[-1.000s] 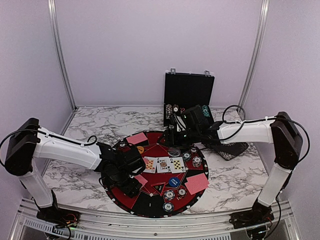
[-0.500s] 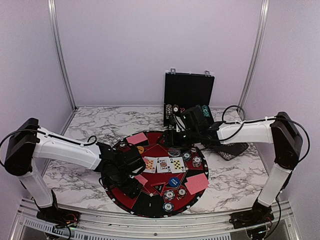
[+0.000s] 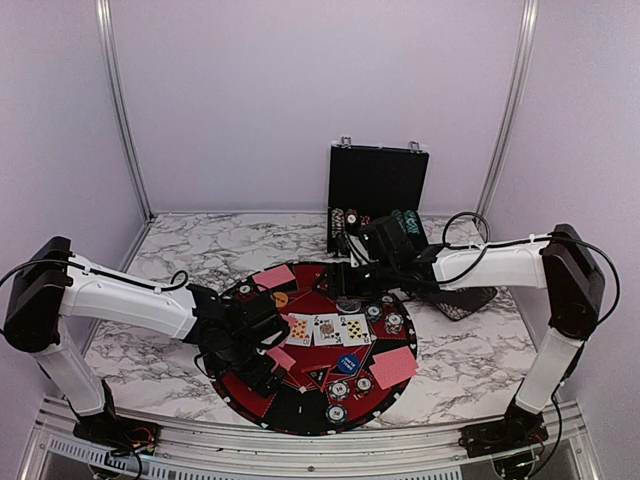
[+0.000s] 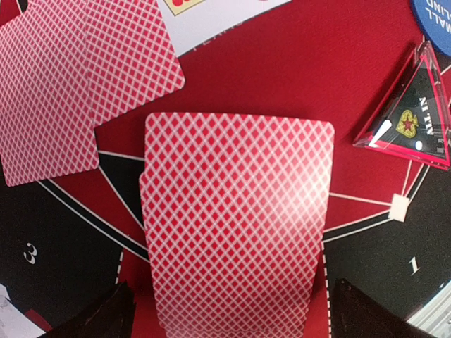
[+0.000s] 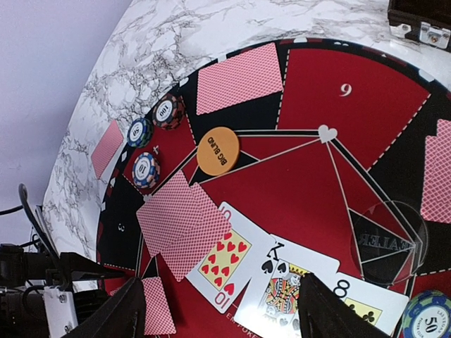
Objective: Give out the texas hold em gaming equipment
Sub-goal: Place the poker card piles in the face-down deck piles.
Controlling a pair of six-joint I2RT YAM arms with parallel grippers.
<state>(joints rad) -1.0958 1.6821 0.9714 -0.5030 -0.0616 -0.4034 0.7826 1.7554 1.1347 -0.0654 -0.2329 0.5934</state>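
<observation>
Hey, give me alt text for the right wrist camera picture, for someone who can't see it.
Three face-up cards, a ten of hearts, a king and an eight, lie in a row on a round red-and-black mat on a marble table. Beyond them sit an orange Big Blind disc, red-backed cards and three striped chips.

top external: fixed high behind arm bases, faces forward and down over marble table [image 3: 150, 250]; takes in whole round mat [image 3: 300, 410], both arms, back wall. left wrist: looks straight down, very near, red-backed card [image 4: 236, 232] fills most of frame; blue disc [image 4: 437, 21] edge shared with top view. right wrist: higher, slanted from mat's far side toward left; orange disc [image 5: 217, 150], face-up cards [image 5: 225, 257] shared with top view.
</observation>
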